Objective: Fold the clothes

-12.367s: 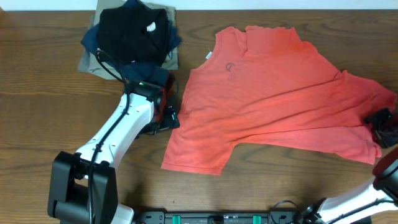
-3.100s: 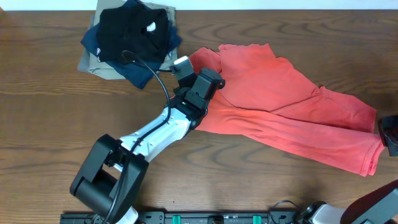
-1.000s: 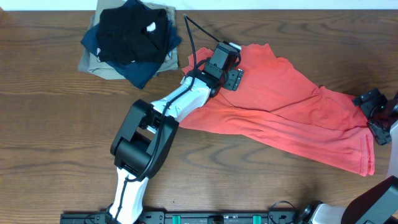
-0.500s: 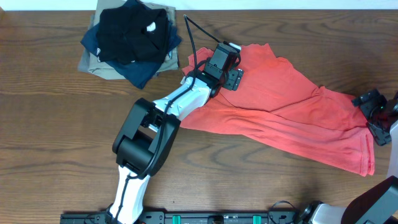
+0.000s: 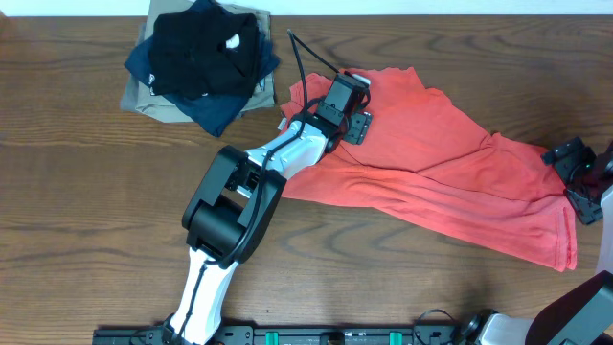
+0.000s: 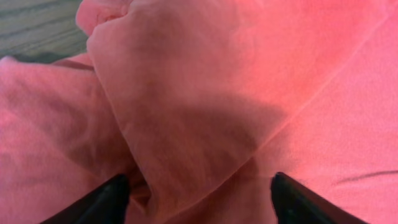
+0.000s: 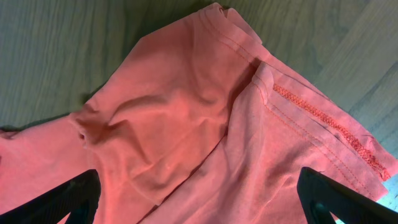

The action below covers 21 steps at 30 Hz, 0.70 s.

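I can read no text, number or brand in any of my three views. The T-shirt (image 5: pixel 450 182) shows only plain red-orange cloth and a small white tag on the side facing my cameras. The candidates are that tag and a small white patch (image 5: pixel 232 41) on the black garment (image 5: pixel 196 48) near the far left corner of the counter (image 5: pixel 77 192) (too small from overhead for me to tell whether they carry any print).
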Available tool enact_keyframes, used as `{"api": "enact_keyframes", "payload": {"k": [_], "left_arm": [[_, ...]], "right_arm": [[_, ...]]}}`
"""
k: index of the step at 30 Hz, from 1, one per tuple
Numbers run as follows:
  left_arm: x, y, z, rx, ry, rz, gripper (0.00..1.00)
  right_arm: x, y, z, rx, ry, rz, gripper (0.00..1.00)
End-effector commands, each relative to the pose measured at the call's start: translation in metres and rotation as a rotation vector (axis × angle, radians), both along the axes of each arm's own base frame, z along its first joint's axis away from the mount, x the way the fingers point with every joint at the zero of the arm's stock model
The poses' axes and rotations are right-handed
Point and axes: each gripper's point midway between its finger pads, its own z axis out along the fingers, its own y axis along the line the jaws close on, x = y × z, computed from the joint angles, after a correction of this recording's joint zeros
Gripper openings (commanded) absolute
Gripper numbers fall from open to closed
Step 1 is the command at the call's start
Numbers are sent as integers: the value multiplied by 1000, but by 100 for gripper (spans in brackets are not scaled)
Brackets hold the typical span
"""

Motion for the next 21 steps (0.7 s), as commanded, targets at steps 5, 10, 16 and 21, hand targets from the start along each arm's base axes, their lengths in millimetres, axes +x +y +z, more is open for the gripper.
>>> {"api": "enact_keyframes", "payload": {"k": [5,10,16,21], "left_arm": [[6,0,1,-3,-15,2,53],[6,0,3,-5,-18,2,19],[5,1,29,-16,-39,4,6],[3,5,55,-27,-56,7,6]], "right_arm": [[5,2,1,-5,0,29,99],[5,1,2,-7,-2,29,97],[9,-1,3,-18,-18,32,97],[11,-3,5,-26,-27,32,97]]}}
